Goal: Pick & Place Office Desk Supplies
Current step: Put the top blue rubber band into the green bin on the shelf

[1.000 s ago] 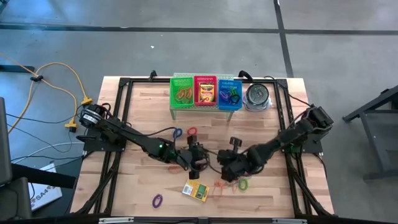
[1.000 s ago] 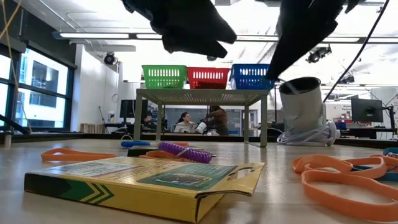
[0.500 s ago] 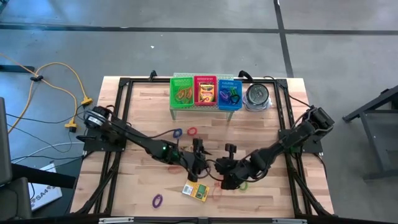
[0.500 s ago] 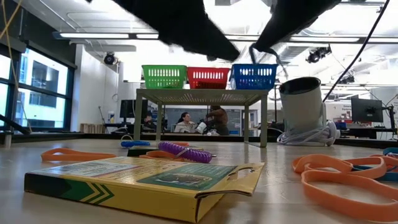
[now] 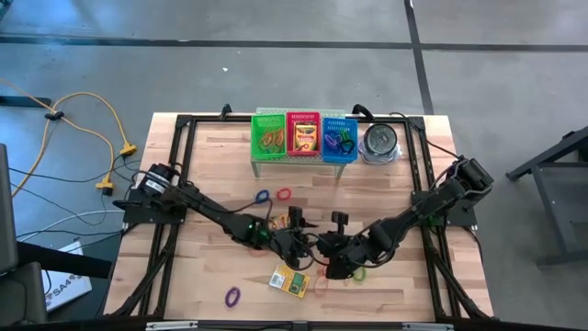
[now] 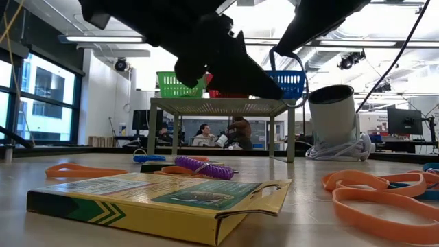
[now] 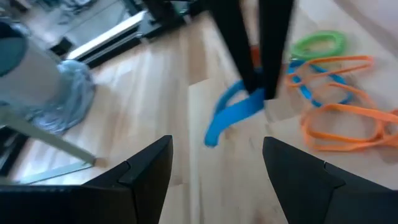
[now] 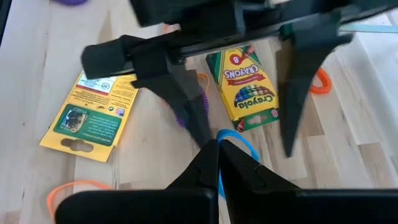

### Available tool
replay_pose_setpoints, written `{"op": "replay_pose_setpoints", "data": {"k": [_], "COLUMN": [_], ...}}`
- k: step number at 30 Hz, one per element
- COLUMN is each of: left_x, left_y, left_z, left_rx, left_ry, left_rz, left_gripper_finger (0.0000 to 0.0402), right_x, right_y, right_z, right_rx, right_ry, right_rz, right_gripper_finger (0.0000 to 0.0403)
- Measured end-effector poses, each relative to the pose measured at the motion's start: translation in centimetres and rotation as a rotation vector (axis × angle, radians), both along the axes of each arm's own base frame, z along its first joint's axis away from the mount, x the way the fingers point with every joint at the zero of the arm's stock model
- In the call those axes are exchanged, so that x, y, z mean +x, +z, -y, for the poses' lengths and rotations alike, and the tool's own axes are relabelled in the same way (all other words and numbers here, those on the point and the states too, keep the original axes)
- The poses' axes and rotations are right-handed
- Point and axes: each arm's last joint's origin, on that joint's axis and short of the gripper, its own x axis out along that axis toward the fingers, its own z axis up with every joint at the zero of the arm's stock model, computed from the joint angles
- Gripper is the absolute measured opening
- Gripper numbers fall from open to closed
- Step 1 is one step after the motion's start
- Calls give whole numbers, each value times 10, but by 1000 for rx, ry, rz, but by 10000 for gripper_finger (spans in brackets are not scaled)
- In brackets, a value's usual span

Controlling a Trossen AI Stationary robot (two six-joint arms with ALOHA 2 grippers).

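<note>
My right gripper point(image 8: 217, 146) is shut on a blue rubber band point(image 7: 230, 115) above the table's near middle. My left gripper point(image 7: 214, 165) stands open just left of it point(image 5: 299, 241). Its two fingers point(image 8: 186, 106) reach down on either side of the band, apart from it. Two crayon boxes lie flat below: one face up point(image 8: 249, 87), one back up point(image 8: 93, 115). Orange bands point(image 7: 339, 121) and a green band point(image 7: 320, 43) lie on the wood near the right gripper point(image 5: 336, 260). My right gripper pinches one spot of the blue band's loop point(image 7: 252, 99) between its two fingertips, coming down at a slant from the table's right. The rest of the band hangs slack below the fingers, clear of the table point(image 6: 288, 75).
Green, red and blue mesh baskets point(image 5: 303, 138) stand on a low shelf at the far edge, with a round metal tin point(image 5: 378, 141) to their right. Loose bands lie at the far middle point(image 5: 272, 195) and near the front edge point(image 5: 232, 296). Black frame rails run along the table's sides.
My left gripper has come down and toward the right gripper, rolling as it went, and now hangs low over the table in the low view. My right gripper shifted slightly toward the near edge, then kept still.
</note>
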Motion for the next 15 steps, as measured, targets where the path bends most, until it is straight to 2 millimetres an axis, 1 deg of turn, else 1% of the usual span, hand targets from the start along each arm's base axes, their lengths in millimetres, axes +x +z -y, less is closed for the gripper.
{"op": "replay_pose_setpoints", "data": {"k": [3, 7, 15], "left_x": [0, 0, 1], "left_y": [3, 4, 5], "left_z": [3, 6, 5], "left_rx": [-6, -36, -49], "left_ry": [11, -49, -50], "left_rz": [37, 37, 51], "left_gripper_finger": [241, 241, 240], "right_x": [0, 0, 1], "right_y": [0, 0, 1], "right_z": [0, 0, -1], "right_rx": [6, 7, 12], "right_ry": [4, 5, 11], "right_rz": [-4, -2, 10], "right_gripper_finger": [2, 2, 2]}}
